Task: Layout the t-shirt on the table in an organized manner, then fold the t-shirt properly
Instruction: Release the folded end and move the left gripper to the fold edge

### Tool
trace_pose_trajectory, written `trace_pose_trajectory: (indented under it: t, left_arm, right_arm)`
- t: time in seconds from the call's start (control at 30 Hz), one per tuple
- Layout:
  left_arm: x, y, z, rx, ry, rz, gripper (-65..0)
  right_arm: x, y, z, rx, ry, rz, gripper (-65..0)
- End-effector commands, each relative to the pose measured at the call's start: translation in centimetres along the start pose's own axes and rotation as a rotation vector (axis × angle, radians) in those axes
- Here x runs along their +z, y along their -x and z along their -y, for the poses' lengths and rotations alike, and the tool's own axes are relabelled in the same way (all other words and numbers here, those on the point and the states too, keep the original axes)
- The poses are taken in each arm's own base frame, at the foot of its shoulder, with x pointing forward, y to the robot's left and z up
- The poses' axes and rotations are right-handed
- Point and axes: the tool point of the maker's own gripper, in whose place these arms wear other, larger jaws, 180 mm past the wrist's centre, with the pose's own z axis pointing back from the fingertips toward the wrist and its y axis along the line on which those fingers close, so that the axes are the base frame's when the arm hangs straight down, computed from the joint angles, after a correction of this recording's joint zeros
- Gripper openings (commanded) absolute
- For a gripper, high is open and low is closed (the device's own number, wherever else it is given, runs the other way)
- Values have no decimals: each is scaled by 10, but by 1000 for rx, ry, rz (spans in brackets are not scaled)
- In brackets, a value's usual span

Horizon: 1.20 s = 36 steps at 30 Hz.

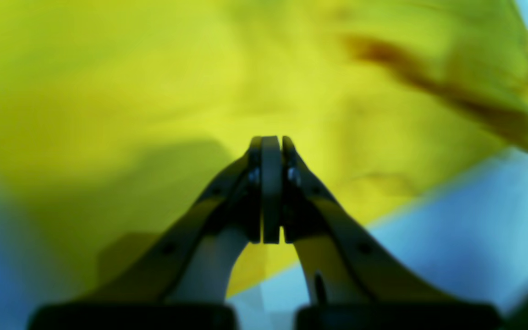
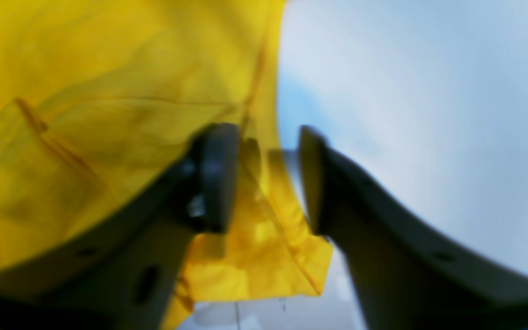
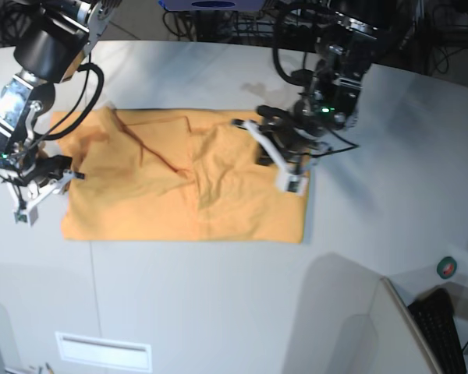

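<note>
I count one t-shirt [image 3: 187, 183], one bench [image 3: 218, 296] and my two tools. Nearest the base view's lower edge, the bench's pale top carries a thin dark seam [image 3: 140, 241] just below the shirt's hem, and a white slotted plate [image 3: 103, 351] sits near the front. Off the lower right corner a grey partition [image 3: 398, 331] rises, with one small green roll of tape [image 3: 448, 267] and one dark keyboard [image 3: 444, 327] behind it.

The t-shirt lies spread across the middle of the bench, orange, roughly rectangular, with creases running through its centre.

My right tool [image 2: 266, 178] stands with its fingers apart, straddling the shirt's edge; cloth lies between the pads, and one pad [image 2: 216, 176] sits over the fabric while the other hangs over bare bench.

My left tool [image 1: 272, 183] is over the shirt's opposite side, its pads pressed together with nothing visible between them, blurred fabric beneath.

Farthest back, dark cables [image 3: 218, 19] crowd the bench's rim.
</note>
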Motion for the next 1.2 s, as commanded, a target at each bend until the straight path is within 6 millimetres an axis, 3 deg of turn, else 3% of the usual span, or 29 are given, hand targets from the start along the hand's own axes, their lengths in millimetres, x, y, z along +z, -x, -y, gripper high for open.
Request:
trace_pose_trajectory:
  t: [0.0,0.1,0.17,0.27,0.33,0.47,0.73,0.9,1.17]
  left_arm:
    - [9,-18,-25,6,-52,59,-650]
    - [27,-20,-90,38,-167,74,-650]
    - [36,-19,-119,50,-195,79,-650]
    - [40,-22,-150,82,-201,91,-650]
    - [36,-19,-158,102,-193,80,-650]
    - [21,-16,-157,141,-180,114,-650]
    - [-21,-2,-109,143,-70,125,-650]
    - [-38,-11,-93,179,-37,128,-650]
    - [-49,-39,-74,185,1,171,-650]
  right_arm:
    - [1,-14,0,8,-24,34,-347]
    - [-6,-3,-9,72,-143,0,-243]
    - [-6,0,-5,54,-189,-15,-234]
    - [-6,-1,1,-20,-221,13,-248]
    - [-6,-1,10,-28,-221,10,-246]
    - [-12,-3,20,-72,-251,-3,-245]
    - [-23,4,17,-124,-303,-55,-248]
    - [-25,12,13,-128,-312,-75,-249]
    - [-31,21,-24,-44,-367,-128,-252]
